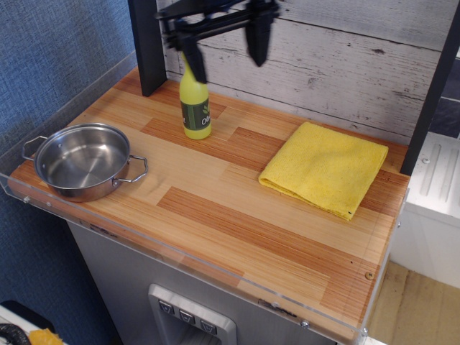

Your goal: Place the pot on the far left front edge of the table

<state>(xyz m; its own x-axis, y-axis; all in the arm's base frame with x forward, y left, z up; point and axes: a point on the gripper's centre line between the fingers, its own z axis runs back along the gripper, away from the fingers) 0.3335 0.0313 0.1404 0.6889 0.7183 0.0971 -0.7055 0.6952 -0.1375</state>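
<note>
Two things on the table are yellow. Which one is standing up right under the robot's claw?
The yellow bottle. It stands upright at the back of the table, just below the open gripper. The yellow cloth lies flat, off to the right.

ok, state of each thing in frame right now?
pot: upright, empty, at the table's far left front edge, free of the gripper
gripper: open, raised above the back, holding nothing
yellow bottle: upright, capped
yellow cloth: folded, lying flat
</note>
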